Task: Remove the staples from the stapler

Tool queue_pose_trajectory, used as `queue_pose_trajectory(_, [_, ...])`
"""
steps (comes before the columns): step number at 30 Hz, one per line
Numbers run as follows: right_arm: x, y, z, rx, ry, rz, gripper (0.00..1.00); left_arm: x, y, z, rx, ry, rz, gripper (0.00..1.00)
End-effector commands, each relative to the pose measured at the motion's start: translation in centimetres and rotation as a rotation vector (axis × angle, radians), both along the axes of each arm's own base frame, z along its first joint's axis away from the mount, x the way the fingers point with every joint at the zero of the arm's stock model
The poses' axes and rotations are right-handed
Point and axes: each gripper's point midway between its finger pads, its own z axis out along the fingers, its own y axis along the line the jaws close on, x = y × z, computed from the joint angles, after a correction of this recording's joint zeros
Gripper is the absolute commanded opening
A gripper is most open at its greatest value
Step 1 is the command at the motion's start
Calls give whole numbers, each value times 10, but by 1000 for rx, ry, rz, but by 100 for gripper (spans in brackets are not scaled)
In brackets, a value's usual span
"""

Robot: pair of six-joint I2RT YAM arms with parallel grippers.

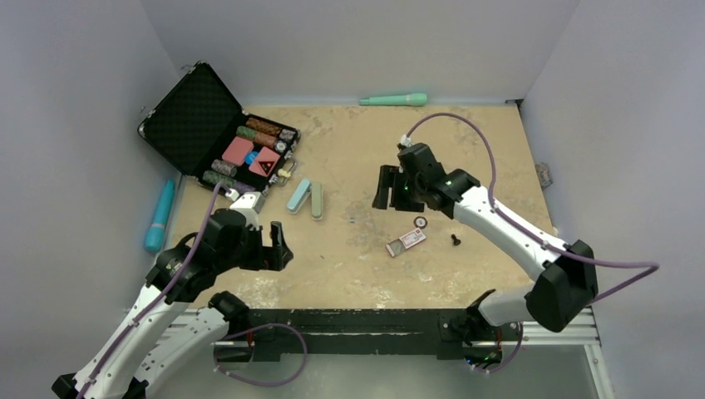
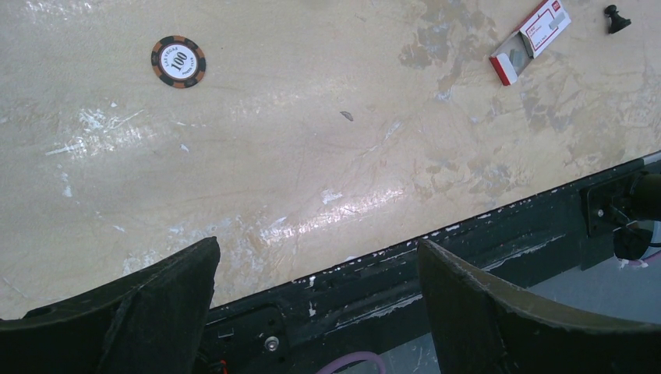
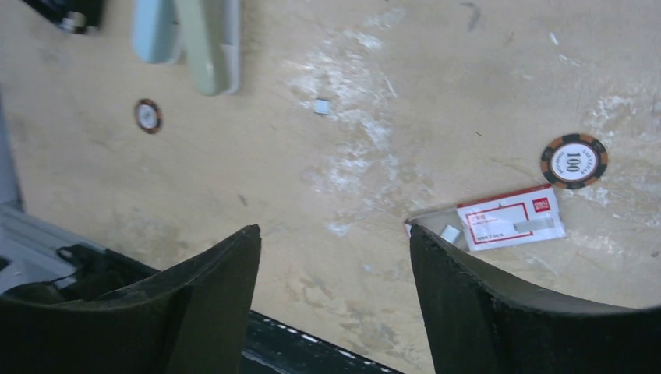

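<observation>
- The pale teal-and-green plastic stapler point(image 1: 305, 198) lies on the beige worktop point(image 1: 349, 274).
- My right end effector point(image 1: 387, 196), right of the stapler, hangs open and empty.
- My left end effector point(image 1: 277, 247), nearer than the stapler, gapes empty.

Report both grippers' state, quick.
Left gripper: open, holding nothing.
Right gripper: open, holding nothing.

We see an open black case point(image 1: 187, 116) holding poker chips point(image 1: 264, 126) and pink cards point(image 1: 239, 150). Right of the case, by the far wall, lies a mint-green tube point(image 1: 394, 100). Just nearer than the case lies a blue tube point(image 1: 160, 215), and well to its right a loose 100 chip point(image 1: 421, 222).
</observation>
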Motion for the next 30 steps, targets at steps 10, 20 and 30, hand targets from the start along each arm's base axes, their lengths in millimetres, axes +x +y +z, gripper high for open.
queue_pose_trajectory(10, [16,24,105,178,-201,54,98,2,3,10,-23,-55,16,100])
queue_pose_trajectory(20, [38,46,99,116,-200,1,97,0,2,14,-30,-59,2,100])
queue_pose_trajectory(30, [57,70,50,-37,-54,-28,97,1,7,10,-17,-59,39,100])
